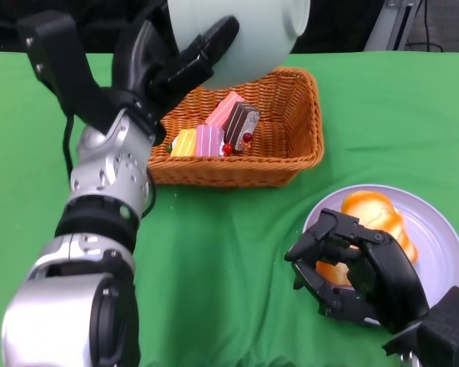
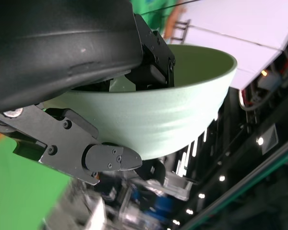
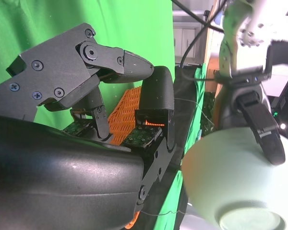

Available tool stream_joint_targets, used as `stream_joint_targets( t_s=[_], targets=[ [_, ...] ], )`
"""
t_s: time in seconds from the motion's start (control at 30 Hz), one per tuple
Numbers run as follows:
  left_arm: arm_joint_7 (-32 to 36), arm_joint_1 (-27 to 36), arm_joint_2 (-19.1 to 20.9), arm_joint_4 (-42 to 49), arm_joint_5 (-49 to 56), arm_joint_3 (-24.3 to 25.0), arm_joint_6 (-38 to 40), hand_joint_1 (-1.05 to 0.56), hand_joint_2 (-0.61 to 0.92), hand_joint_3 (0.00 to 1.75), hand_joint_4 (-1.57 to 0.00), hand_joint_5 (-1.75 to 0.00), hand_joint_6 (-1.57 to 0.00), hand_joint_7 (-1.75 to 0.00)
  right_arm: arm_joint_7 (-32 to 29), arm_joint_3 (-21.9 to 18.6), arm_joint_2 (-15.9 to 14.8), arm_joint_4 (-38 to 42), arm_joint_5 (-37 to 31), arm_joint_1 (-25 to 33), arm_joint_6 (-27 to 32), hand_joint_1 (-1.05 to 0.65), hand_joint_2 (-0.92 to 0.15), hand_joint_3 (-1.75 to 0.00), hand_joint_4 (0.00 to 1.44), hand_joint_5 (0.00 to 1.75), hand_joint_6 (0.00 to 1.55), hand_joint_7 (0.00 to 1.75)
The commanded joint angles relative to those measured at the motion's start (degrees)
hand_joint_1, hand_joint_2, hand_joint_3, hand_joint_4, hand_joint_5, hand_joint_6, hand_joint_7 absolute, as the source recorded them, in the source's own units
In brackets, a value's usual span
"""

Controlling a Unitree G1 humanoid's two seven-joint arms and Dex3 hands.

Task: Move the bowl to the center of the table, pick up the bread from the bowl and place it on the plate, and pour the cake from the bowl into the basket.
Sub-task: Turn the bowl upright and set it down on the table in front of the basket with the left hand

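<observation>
Green cloth table (image 1: 237, 252) under wicker basket (image 1: 291, 157)

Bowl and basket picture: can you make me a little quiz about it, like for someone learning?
1. True or false: the left hand holds the bowl tipped over the basket.
2. Where are the cake pieces? A) in the basket B) on the plate C) on the green table
3. Fill in: the bread lies on the ____, with the right hand beside it.

Key: 1 true; 2 A; 3 plate.
</observation>
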Motion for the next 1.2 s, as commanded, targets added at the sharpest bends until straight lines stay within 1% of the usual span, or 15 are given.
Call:
stream_joint_targets(
  t_s=[0.03,0.1,0.2,0.27,0.3,0.37,0.43,0.53,0.73,0.77,0.83,0.9,1.03,1.13,1.2],
  targets=[
    [2.13,1.89,1.66,-1.51,4.87,-2.91,-9.1,-0.11,0.8,0.75,-0.74,-1.75,-0.65,-1.48,-1.06,-0.65,-0.72,-1.16,-0.44,-0.8,0.02,-0.23,-0.6,-0.79,0.69,1.56,0.68,1.24],
    [3.41,2.59,2.13,-1.28,7.2,-4.14,-13.31,-0.12,0.8,0.76,-0.74,-1.74,-0.66,-1.45,-1.11,-0.66,-0.88,-1.13,-0.55,-1.01,-0.23,-0.24,-0.61,-0.78,0.69,1.55,0.67,1.24],
    [9.4,4.52,4.11,-0.97,14.46,-7.26,-23.8,-0.12,0.8,0.75,-0.74,-1.74,-0.68,-1.42,0.28,-0.71,-0.75,-1.0,1.4,-1.49,0.22,-0.23,-0.63,-0.75,0.69,1.55,0.67,1.24],
    [13.69,5.33,5.29,-0.43,18.37,-8.83,-28.36,-0.14,0.83,0.69,-0.74,-1.74,-0.7,-1.38,0.8,-0.78,-0.63,-0.96,2.12,-1.63,0.67,-0.21,-0.64,-0.73,0.68,1.56,0.67,1.23],
    [17.0,5.81,6.31,-0.35,21.5,-9.96,-30.44,-0.16,0.87,0.63,-0.74,-1.74,-0.7,-1.37,1.01,-0.79,-0.68,-0.83,2.24,-1.75,0.72,-0.2,-0.64,-0.72,0.68,1.56,0.67,1.23],
    [23.59,6.88,8.52,-0.5,27.71,-12.17,-34.22,-0.16,0.91,0.6,-0.75,-1.75,-0.69,-1.37,0.6,-0.91,-0.52,-0.13,1.8,-2.12,-0.14,-0.2,-0.64,-0.72,0.69,1.56,0.68,1.23],
    [27.79,7.53,10.05,0.01,31.31,-13.58,-37.38,-0.13,0.91,0.61,-0.74,-1.75,-0.69,-1.38,0.45,-0.99,-0.36,0.27,1.77,-2.39,-0.3,-0.2,-0.63,-0.72,0.7,1.56,0.69,1.23],
    [34.51,8.53,12.37,1.49,36.45,-15.5,-42.28,-0.1,0.85,0.72,-0.71,-1.73,-0.68,-1.42,0.23,-1.12,-0.47,0.45,1.5,-2.72,0.23,-0.23,-0.63,-0.73,0.7,1.55,0.69,1.24],
    [49.77,10.08,17.08,2.04,48.7,-20.63,-47.37,-0.09,0.69,0.99,-0.66,-1.74,-0.68,-1.47,-0.19,-1.22,-0.61,1.01,0.94,-3.28,-0.15,-0.22,-0.64,-0.73,0.7,1.54,0.68,1.25],
    [53.17,10.52,18.34,1.24,51.93,-21.98,-47.56,-0.08,0.63,1.09,-0.66,-1.75,-0.67,-1.47,-0.28,-1.24,-0.6,1.21,0.87,-3.44,-0.34,-0.22,-0.64,-0.74,0.7,1.54,0.68,1.25],
    [59.45,11.13,20.43,-0.03,57.38,-24.39,-47.45,-0.08,0.58,1.16,-0.65,-1.75,-0.67,-1.46,-0.33,-1.28,-0.53,1.35,0.97,-3.66,-0.33,-0.22,-0.64,-0.73,0.7,1.54,0.68,1.26],
    [65.3,11.84,22.29,-1.16,61.93,-26.55,-47.28,-0.09,0.51,1.22,-0.68,-1.75,-0.71,-1.41,-0.47,-1.3,-0.46,0.86,1.05,-3.65,0.49,-0.23,-0.63,-0.73,0.7,1.55,0.68,1.27],
    [75.64,12.96,25.45,-2.45,69.2,-30.85,-47.16,-0.1,0.46,1.25,-0.69,-1.75,-0.75,-1.39,-0.42,-1.22,-0.61,-0.11,1.11,-3.53,1.54,-0.24,-0.63,-0.73,0.7,1.56,0.67,1.28],
    [82.94,13.48,28.05,-3.16,74.49,-35.02,-46.95,-0.08,0.43,1.26,-0.69,-1.73,-0.73,-1.4,-0.06,-1.26,-0.5,-0.08,1.65,-3.63,1.36,-0.23,-0.64,-0.71,0.7,1.56,0.66,1.28],
    [87.5,13.79,29.44,-3.33,77.4,-37.67,-46.86,-0.07,0.46,1.16,-0.69,-1.73,-0.74,-1.35,-0.1,-1.29,-0.41,-0.24,1.77,-3.6,1.39,-0.22,-0.64,-0.71,0.7,1.56,0.66,1.28]
  ],
)
